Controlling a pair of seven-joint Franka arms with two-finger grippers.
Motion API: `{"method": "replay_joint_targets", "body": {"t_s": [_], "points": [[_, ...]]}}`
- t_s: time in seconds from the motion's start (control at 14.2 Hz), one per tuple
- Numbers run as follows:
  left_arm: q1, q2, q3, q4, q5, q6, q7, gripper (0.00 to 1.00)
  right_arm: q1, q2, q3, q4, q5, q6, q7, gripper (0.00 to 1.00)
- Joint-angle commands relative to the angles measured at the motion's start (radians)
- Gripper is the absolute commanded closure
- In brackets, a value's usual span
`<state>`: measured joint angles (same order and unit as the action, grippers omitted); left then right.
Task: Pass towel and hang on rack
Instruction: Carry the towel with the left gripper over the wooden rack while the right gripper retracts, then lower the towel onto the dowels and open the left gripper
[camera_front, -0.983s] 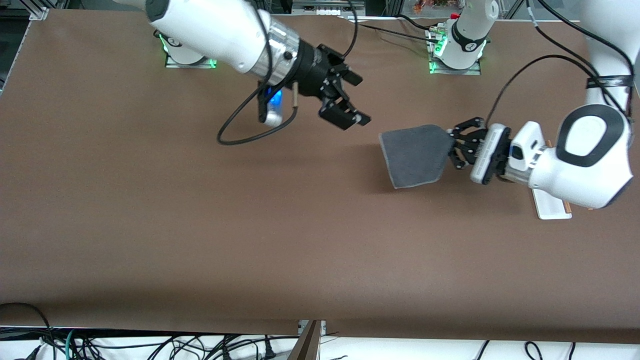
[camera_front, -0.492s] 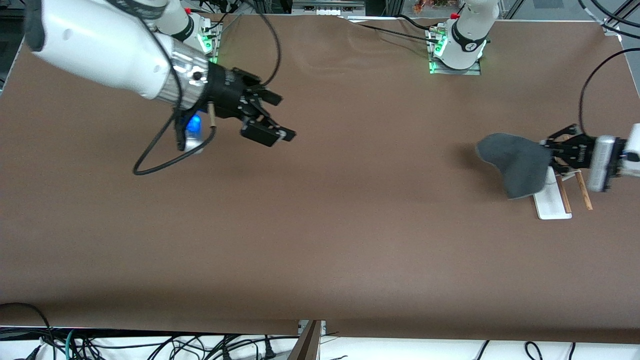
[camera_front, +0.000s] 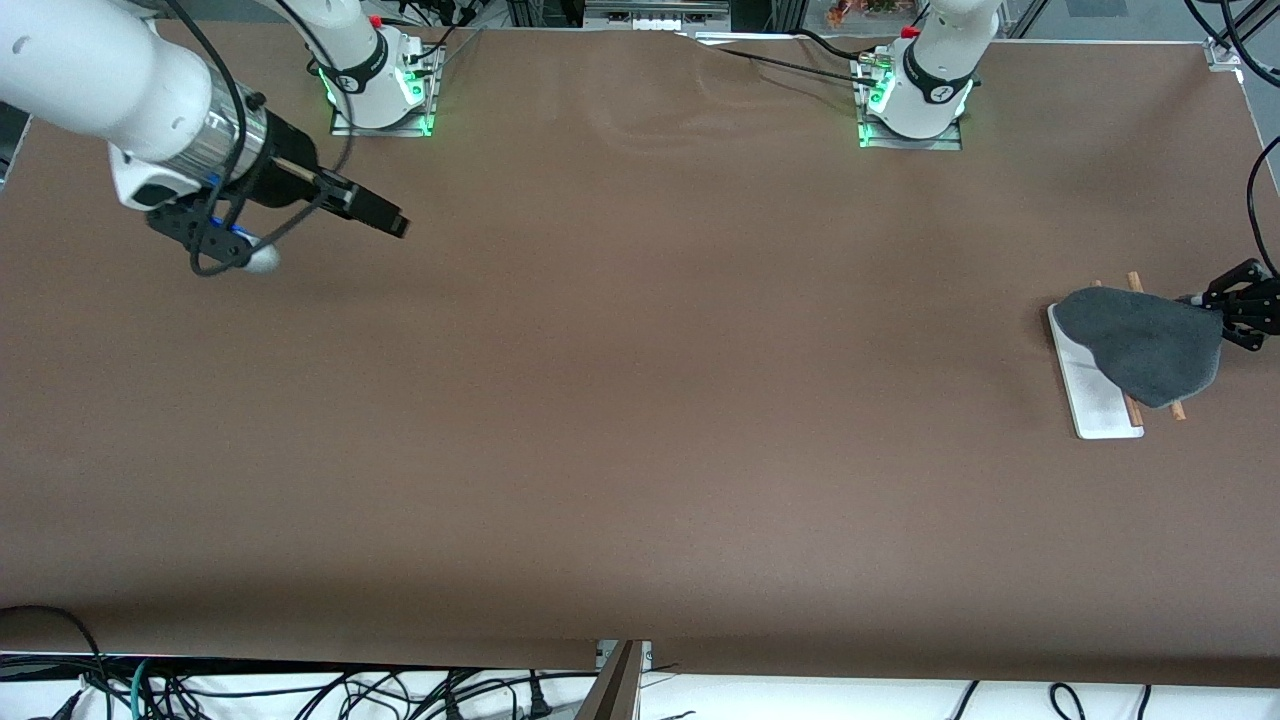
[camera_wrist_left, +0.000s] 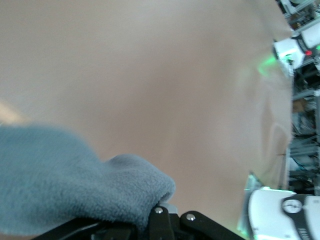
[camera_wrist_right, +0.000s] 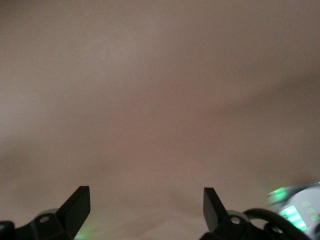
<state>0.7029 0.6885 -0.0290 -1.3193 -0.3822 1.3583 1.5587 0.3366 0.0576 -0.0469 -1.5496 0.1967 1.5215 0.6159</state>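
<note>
The towel (camera_front: 1140, 342) shows its dark grey side and drapes over the rack's two brown rods (camera_front: 1134, 283). The rack (camera_front: 1098, 412) has a white flat base and stands at the left arm's end of the table. My left gripper (camera_front: 1222, 318) is shut on the towel's corner, just above the rods. In the left wrist view the grey towel (camera_wrist_left: 70, 180) fills the space in front of the gripper (camera_wrist_left: 167, 212). My right gripper (camera_front: 385, 215) is open and empty, up over the table near the right arm's base; its fingers (camera_wrist_right: 77, 202) stand wide apart.
Both arm bases (camera_front: 375, 85) (camera_front: 915, 95) stand at the table's edge farthest from the front camera. Cables (camera_front: 250, 690) hang below the near edge. The brown tabletop (camera_front: 640, 400) lies bare between the arms.
My left gripper has carried the towel from mid-table toward the left arm's end and over the rack's rods. My right arm has drawn back toward its own base, open and empty.
</note>
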Motion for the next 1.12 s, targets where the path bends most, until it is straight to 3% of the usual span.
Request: {"method": "replay_joint_targets", "body": {"t_s": [0.0, 0.21, 0.35, 0.42, 0.49, 1.05], "points": [[0.058, 0.058, -0.009, 0.063, 0.016, 0.03, 0.061, 1.0, -0.08, -0.064, 0.021, -0.093, -0.175, 0.005, -0.306, 0.0], [0.073, 0.086, -0.008, 0.064, 0.017, 0.048, 0.064, 1.0, -0.187, -0.065, 0.021, -0.106, -0.253, 0.023, -0.568, 0.0], [0.076, 0.104, -0.008, 0.064, 0.017, 0.05, 0.063, 0.98, -0.221, -0.096, 0.021, -0.138, -0.257, 0.025, -0.608, 0.0], [0.076, 0.111, -0.008, 0.064, 0.019, 0.058, 0.063, 0.42, -0.223, -0.114, 0.021, -0.165, -0.257, 0.032, -0.607, 0.0], [0.084, 0.112, -0.008, 0.064, 0.019, 0.07, 0.063, 0.0, -0.223, -0.128, 0.019, -0.188, -0.257, 0.049, -0.598, 0.0], [0.079, 0.1, -0.006, 0.124, 0.054, 0.074, 0.063, 0.0, -0.212, -0.098, 0.015, -0.159, -0.255, 0.098, -0.594, 0.0]]}}
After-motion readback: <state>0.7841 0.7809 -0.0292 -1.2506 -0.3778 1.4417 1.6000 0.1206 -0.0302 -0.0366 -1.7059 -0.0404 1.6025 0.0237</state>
